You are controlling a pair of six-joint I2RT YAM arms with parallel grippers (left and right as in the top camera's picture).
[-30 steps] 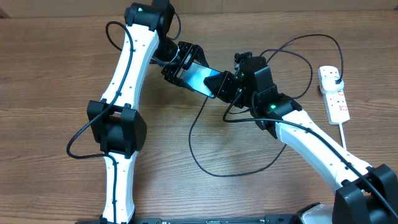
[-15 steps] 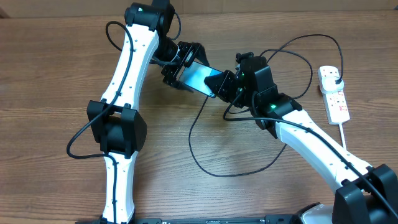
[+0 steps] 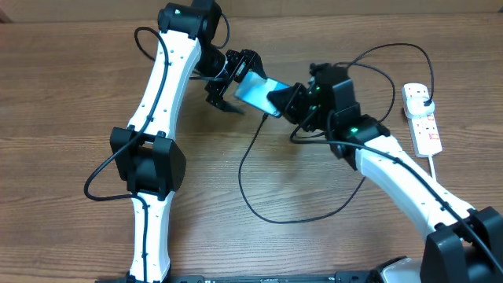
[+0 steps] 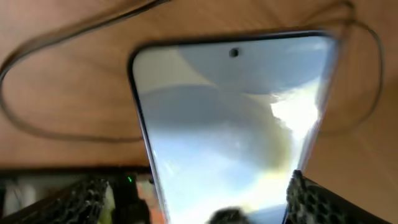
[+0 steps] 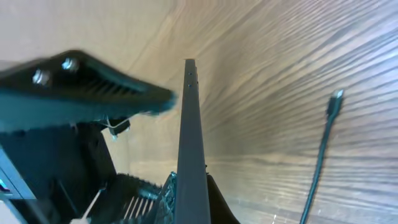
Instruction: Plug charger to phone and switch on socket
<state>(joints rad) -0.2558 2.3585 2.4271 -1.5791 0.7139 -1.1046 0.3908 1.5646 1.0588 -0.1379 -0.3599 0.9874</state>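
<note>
A brown wood-grain desk (image 3: 63, 94) carried everything, with two white, black-jointed arms reaching in over it. At the left, the left pincer (image 3: 234, 82) stood released, its black fingers spread to either side of the phone (image 3: 255, 89), a slim rectangular handset with a light blue-teal screen and dark edges. The left wrist view showed a gap between one finger and the phone's edge, so this pincer flanked it rather than gripped it. The phone appeared tilted and lifted clear of the wood. Its right end was clenched in the right pincer (image 3: 289, 101), which was probably carrying the phone's whole weight to present the port. The charger (image 3: 244, 189), a long thin black cable, looped loosely across the desk below and behind the right arm. Its small connector tip (image 5: 336, 96) lay free on the wood beside the phone's edge, not yet inserted. Far right and well apart lay the socket (image 3: 422, 118), a white elongated power strip with red switch markings. A dark plug seemed seated at its far end, and I could not tell the switch position.
</note>
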